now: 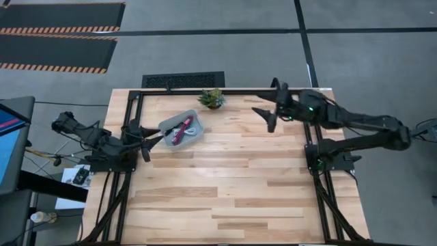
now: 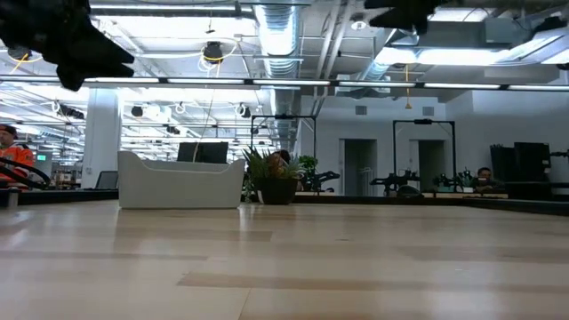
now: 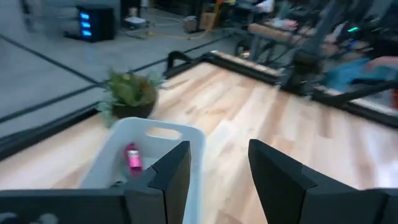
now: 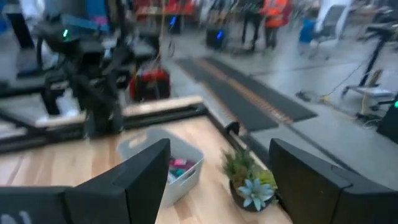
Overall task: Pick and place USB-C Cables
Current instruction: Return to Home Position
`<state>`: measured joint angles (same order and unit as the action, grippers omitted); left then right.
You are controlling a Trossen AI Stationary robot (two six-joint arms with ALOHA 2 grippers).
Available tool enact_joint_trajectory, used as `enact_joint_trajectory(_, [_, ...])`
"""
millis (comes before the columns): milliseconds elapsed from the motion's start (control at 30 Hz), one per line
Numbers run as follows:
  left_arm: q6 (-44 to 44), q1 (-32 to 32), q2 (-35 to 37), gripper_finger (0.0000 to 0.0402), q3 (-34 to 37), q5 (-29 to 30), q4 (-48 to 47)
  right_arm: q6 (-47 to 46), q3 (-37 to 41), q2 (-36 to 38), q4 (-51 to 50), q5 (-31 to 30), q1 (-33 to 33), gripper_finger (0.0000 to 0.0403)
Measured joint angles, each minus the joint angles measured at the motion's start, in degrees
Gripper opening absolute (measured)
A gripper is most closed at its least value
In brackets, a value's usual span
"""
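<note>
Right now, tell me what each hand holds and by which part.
Nothing. Both are open and empty: the left hand beside the bin, the right hand over the table.

Worktop (image 1: 225, 184): pale wood, laid in long strips of mixed light and tan tone, spanning the space between my two arms.

Fitted to it: black frame rail (image 1: 239, 91) along the back edge, with matching rails down both sides.

Standing on it:
- one white bin (image 1: 198, 128), set askew, toward my left side and the back edge;
- one small potted plant (image 1: 212, 98), near the bin but apart from it, close against the back rail.
</note>
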<state>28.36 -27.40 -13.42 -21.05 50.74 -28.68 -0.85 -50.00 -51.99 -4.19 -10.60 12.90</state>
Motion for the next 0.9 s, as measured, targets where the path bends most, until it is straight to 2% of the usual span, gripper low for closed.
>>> enact_joint_trajectory(133, [-0.4,0.0,4.7,0.015,3.2,-4.2,1.3,-1.6,7.8,5.3,7.2,-0.3,0.0,0.0297])
enact_joint_trajectory(333, [-0.7,0.0,13.1,0.015,14.5,-8.8,8.0,-4.7,17.0,7.8,15.2,-0.2,-0.1,0.0297])
enact_joint_trajectory(500, [-8.0,-0.1,12.7,0.015,14.5,-14.5,15.1,-5.8,24.7,7.8,28.1,-0.2,-0.1,0.0297])
enact_joint_trajectory(600, [-9.4,-0.1,12.9,0.015,15.1,-14.7,16.5,-8.2,29.7,7.3,35.2,-0.5,-0.2,0.0297])
enact_joint_trajectory(733, [-9.2,-0.1,12.2,0.015,16.0,-14.5,16.7,-13.5,35.9,5.2,44.0,-5.3,-0.2,0.0297])
enact_joint_trajectory(900, [-13.3,-0.1,12.0,0.015,16.0,-12.9,16.5,-21.5,41.4,1.1,47.3,-11.2,-0.2,0.0297])
